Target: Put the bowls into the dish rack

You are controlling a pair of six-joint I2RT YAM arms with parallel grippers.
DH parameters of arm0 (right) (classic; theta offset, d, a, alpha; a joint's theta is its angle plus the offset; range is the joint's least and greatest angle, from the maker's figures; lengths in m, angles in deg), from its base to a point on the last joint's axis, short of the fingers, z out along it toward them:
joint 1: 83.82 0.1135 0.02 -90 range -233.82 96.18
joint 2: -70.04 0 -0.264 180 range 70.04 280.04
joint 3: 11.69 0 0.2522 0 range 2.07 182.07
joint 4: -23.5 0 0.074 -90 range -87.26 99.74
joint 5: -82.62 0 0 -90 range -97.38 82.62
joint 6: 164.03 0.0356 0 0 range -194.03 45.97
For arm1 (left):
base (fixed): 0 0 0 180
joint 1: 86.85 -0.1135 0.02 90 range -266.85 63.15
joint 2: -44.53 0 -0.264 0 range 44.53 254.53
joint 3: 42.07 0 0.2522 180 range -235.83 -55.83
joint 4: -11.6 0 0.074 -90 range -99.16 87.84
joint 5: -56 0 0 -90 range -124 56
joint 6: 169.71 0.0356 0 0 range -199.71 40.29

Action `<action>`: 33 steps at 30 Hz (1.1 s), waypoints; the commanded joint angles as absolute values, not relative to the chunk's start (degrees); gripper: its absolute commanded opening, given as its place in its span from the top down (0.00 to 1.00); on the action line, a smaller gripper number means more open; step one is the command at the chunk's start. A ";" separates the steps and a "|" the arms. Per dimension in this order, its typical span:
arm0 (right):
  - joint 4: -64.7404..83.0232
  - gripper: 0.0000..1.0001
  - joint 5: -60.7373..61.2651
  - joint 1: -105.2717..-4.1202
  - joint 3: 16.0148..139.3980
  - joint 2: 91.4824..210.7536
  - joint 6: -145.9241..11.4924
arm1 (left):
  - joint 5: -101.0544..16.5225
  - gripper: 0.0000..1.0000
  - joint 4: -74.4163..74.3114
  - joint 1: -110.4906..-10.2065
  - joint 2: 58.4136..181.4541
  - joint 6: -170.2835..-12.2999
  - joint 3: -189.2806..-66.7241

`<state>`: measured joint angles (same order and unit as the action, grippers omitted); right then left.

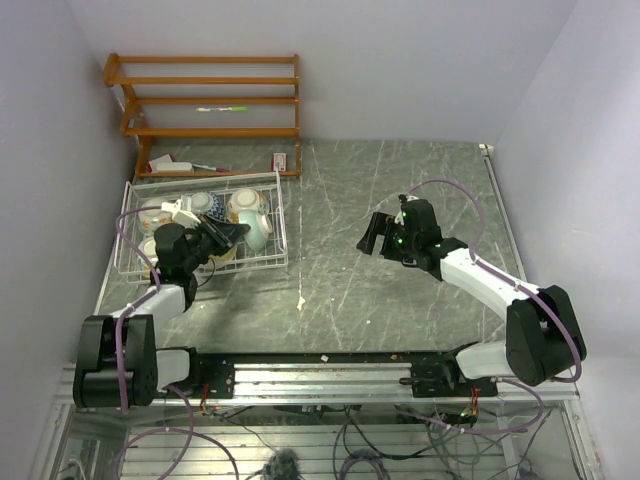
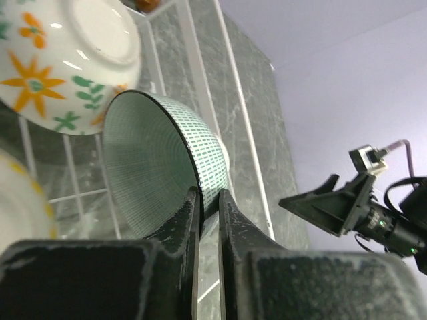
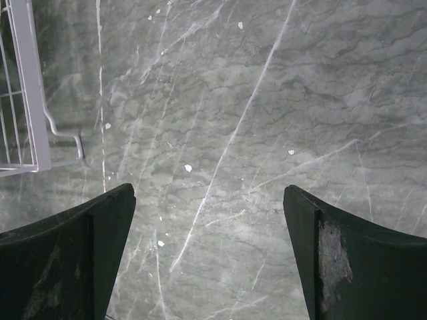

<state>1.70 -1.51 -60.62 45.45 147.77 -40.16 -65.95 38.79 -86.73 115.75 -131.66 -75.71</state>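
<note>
My left gripper (image 2: 210, 199) is shut on the rim of the pale teal bowl (image 2: 150, 167), holding it on edge over the white wire dish rack (image 2: 70, 167). An overturned floral bowl with orange flowers (image 2: 60, 60) lies just beyond it, and a yellow-rimmed bowl (image 2: 20, 200) is at the left. From above, the left gripper (image 1: 225, 238) sits inside the rack (image 1: 283, 235) among several floral bowls (image 1: 250, 207). My right gripper (image 1: 375, 235) hangs open and empty over the bare table; in its own view the gripper (image 3: 208, 193) frames only tabletop.
A brown wooden shelf unit (image 1: 210, 100) stands against the back wall behind the rack, with small items on its lowest level. The rack's near right corner (image 3: 30, 100) shows at the left of the right wrist view. Walls close in on the left and right.
</note>
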 commanded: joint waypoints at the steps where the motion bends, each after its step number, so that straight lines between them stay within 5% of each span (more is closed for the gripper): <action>1: 2.53 0.07 -1.72 -60.86 45.34 147.74 -40.28 | -55.89 0.83 21.31 -90.82 115.30 -122.71 -74.11; 33: 3.58 0.06 -0.91 -60.88 44.19 147.27 -40.39 | -45.74 0.77 4.31 -93.56 106.88 -115.74 -76.16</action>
<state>2.19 -0.92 -60.62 44.79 147.77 -40.21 -50.91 14.31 -93.07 106.52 -118.89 -77.09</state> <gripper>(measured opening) 0.935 0.230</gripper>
